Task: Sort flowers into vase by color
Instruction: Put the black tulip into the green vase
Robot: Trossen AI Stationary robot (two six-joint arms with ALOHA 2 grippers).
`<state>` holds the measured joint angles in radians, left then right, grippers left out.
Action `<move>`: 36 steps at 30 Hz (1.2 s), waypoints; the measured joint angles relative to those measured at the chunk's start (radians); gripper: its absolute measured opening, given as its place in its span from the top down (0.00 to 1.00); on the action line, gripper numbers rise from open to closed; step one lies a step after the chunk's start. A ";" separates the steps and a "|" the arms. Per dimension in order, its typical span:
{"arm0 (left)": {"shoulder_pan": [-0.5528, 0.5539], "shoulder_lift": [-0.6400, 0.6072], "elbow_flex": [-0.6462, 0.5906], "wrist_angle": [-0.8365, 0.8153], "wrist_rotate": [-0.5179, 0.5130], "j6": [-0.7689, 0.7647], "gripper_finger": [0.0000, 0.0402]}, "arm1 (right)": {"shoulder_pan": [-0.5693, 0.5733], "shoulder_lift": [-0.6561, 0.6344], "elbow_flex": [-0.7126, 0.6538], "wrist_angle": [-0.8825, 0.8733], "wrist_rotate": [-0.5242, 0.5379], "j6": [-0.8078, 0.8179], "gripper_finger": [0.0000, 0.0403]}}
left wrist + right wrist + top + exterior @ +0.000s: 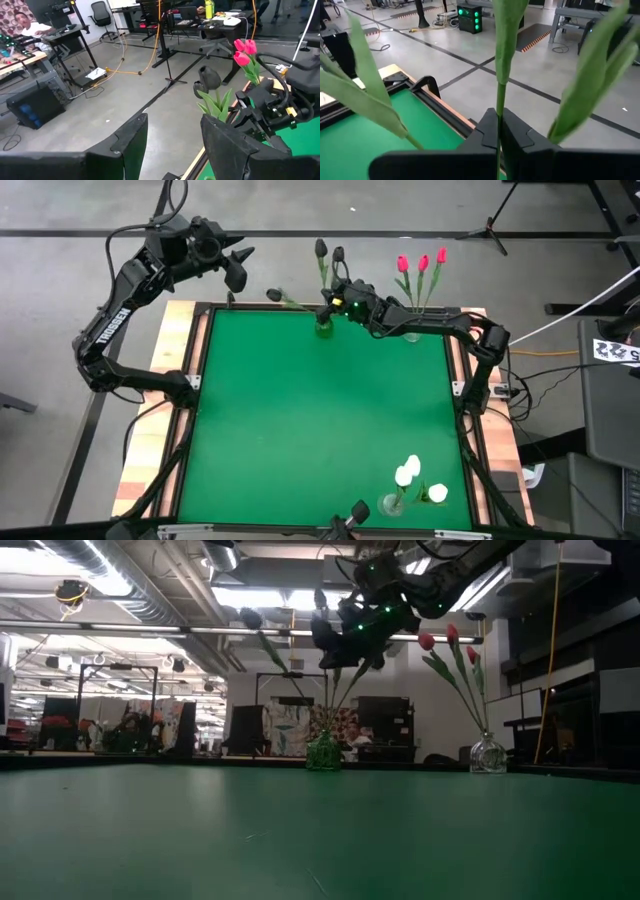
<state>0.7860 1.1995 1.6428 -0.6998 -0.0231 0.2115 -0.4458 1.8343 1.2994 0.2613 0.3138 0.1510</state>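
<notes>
**Right gripper pinching a tulip stem above the green vase**

Overhead, I see my right gripper (335, 304) reaching along the table's far edge, directly above the green vase (324, 327). Its fingers (487, 131) are pressed together on a thin green stem (499, 107), which runs straight up between them in the right wrist view, with long leaves (365, 75) fanning to either side. The held stem belongs to one of the black tulips (321, 248); two dark heads rise just beyond the gripper, and a third (274, 295) leans out to the side of it facing the left arm. In the low view the gripper (345, 635) hangs above the vase (323, 752), the stems converging downward into the vase's neck.

On the gripper's other side, close along its own arm, the clear vase (412, 332) holds three red-pink tulips (422, 262). Well away, near the table's front edge, a third vase (392, 504) holds the white tulips (408, 472).

My left gripper (238, 268) waits off the table beyond its far left corner, its fingers (131, 142) spread apart and holding nothing.
</notes>
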 joint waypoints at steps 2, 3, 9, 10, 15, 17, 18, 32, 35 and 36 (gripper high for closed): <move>0.000 0.000 0.000 0.000 0.000 0.000 0.55 | 0.000 0.000 -0.024 0.003 0.000 0.015 1.00; 0.000 0.000 0.000 0.000 0.000 0.000 0.55 | 0.000 0.000 -0.036 0.000 0.000 0.027 1.00; 0.000 0.000 0.000 0.000 0.000 0.001 0.55 | 0.000 0.000 -0.077 0.028 -0.013 0.039 1.00; 0.000 0.000 0.000 0.000 0.000 0.002 0.55 | 0.000 0.000 -0.077 0.027 -0.023 0.039 1.00; 0.000 0.000 0.000 0.000 0.000 0.002 0.55 | 0.000 0.015 -0.077 0.023 -0.039 0.032 1.00; 0.000 0.000 0.000 0.000 0.000 0.000 0.55 | 0.000 0.033 -0.077 0.026 -0.044 0.035 1.00; 0.000 0.000 0.000 0.000 0.000 0.000 0.55 | 0.000 0.042 -0.077 0.027 -0.046 0.044 1.00; 0.000 0.000 0.000 0.000 -0.012 0.000 0.55 | 0.000 0.073 -0.076 0.025 -0.044 0.051 1.00; 0.000 0.000 0.000 0.000 -0.013 0.000 0.55 | 0.000 0.073 -0.076 0.020 -0.044 0.045 1.00; 0.000 0.000 0.000 0.000 -0.013 0.000 0.55 | 0.000 0.073 -0.076 0.019 -0.044 0.034 1.00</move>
<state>0.7864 1.1995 1.6428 -0.6995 -0.0357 0.2119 -0.4458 1.9068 1.2236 0.2798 0.2695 0.1845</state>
